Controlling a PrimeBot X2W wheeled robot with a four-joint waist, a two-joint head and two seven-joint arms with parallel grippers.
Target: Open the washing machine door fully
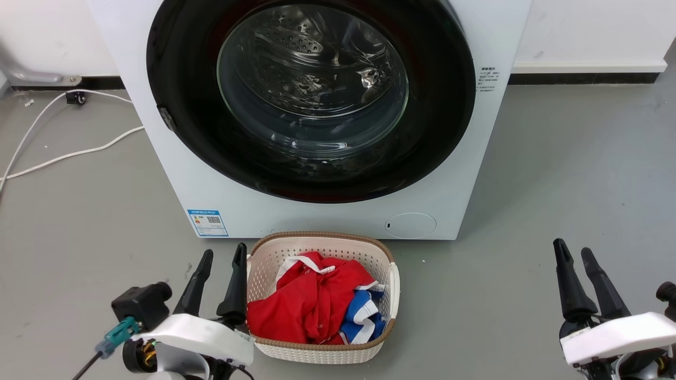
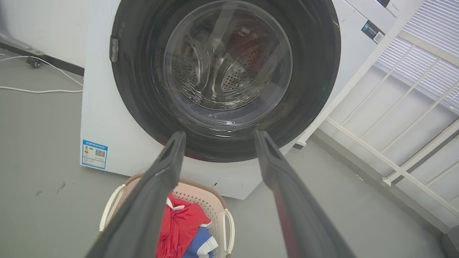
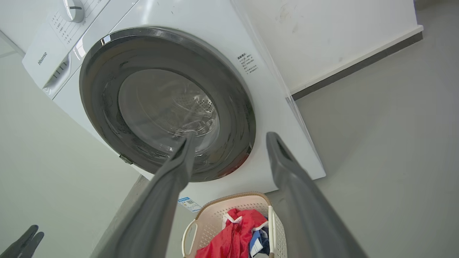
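Note:
The washing machine [image 1: 158, 174] is a white box facing me. Its washing machine door [image 1: 179, 79] is a glossy black disc with a clear glass bowl, lying flat against the front, with a small grey catch [image 1: 167, 119] on its left rim. My left gripper [image 1: 224, 252] stands open low at the left, well short of the door, with nothing between its fingers. My right gripper [image 1: 573, 248] stands open low at the right, also empty. The left wrist view looks between the left gripper [image 2: 219, 134] at the door [image 2: 132, 89]. The right wrist view shows the right gripper [image 3: 231, 137] and the door [image 3: 93, 93].
A cream laundry basket [image 1: 274, 248] with red and blue clothes sits on the grey floor right before the machine, beside my left fingers. White cables [image 1: 68, 155] trail on the floor at the left. A white railing [image 2: 394, 168] stands right of the machine.

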